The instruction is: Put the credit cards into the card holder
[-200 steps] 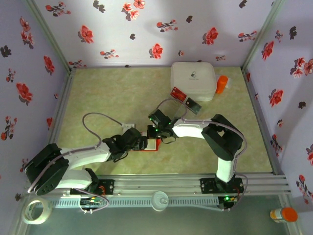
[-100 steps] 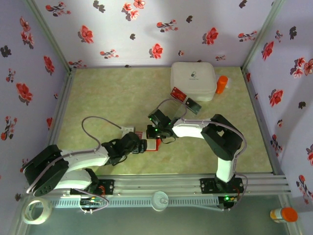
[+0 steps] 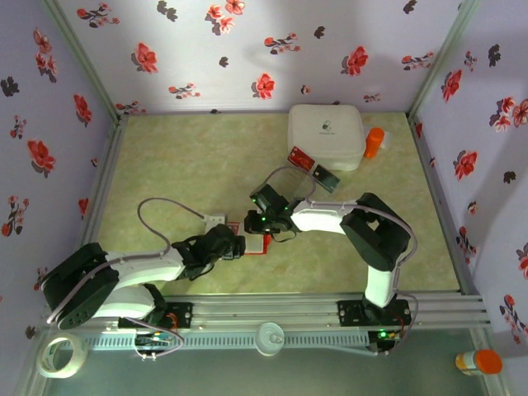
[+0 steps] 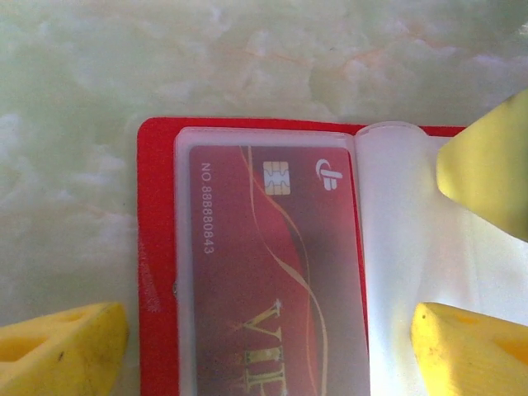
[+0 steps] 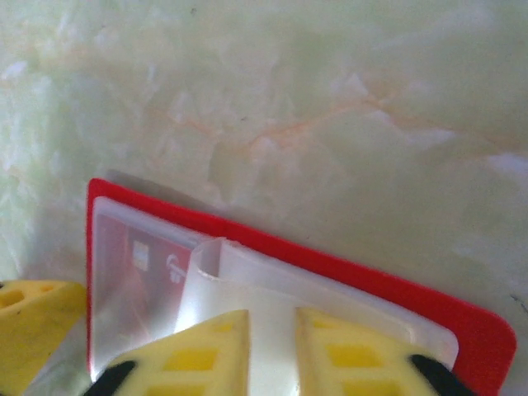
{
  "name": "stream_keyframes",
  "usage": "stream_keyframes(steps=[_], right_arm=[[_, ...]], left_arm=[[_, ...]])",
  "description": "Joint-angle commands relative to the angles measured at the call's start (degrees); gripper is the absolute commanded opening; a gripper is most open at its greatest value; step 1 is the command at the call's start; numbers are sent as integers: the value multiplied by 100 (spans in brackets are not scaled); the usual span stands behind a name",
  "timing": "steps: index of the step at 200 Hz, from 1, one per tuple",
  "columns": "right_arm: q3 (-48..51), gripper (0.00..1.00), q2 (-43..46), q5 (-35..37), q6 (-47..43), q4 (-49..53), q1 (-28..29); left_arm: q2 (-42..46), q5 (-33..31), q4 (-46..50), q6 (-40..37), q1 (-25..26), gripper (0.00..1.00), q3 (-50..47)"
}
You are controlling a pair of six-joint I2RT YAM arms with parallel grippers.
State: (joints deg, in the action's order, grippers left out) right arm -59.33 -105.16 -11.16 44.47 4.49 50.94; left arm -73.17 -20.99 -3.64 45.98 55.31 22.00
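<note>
The red card holder (image 3: 259,244) lies open on the table between both grippers. A red credit card (image 4: 264,272) with a gold chip sits inside its left clear pocket. My left gripper (image 4: 268,351) hovers open just above it, its yellow fingers (image 4: 66,346) wide apart on either side of that pocket. My right gripper (image 5: 272,330) is at the holder's middle, jaws a narrow gap apart over a raised pale pocket leaf (image 5: 247,280); one of its fingers (image 4: 487,173) shows in the left wrist view. Two more credit cards, red (image 3: 301,158) and dark (image 3: 325,176), lie by the white box.
A white square box (image 3: 326,132) stands at the back right with an orange object (image 3: 374,142) beside it. A small white block (image 3: 216,220) sits left of the holder. A tape roll (image 3: 62,355) and an orange-capped bottle (image 3: 478,361) lie outside the table frame.
My left gripper has pulled back a little toward the near left. The right jaws, shut before, have parted slightly over the pocket leaf.
</note>
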Motion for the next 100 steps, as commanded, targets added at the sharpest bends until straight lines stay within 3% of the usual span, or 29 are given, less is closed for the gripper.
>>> stream_keyframes(steps=[1,27,100], right_arm=[[31,30,415,50,34,95,-16],[186,39,569,113,157,-32,-17],[320,51,163,-76,496,-565,-20]], left_arm=[[-102,-7,-128,61,41,87,-139],[-123,-2,-154,65,41,86,-152],[-67,-17,-144,44,41,86,-169]])
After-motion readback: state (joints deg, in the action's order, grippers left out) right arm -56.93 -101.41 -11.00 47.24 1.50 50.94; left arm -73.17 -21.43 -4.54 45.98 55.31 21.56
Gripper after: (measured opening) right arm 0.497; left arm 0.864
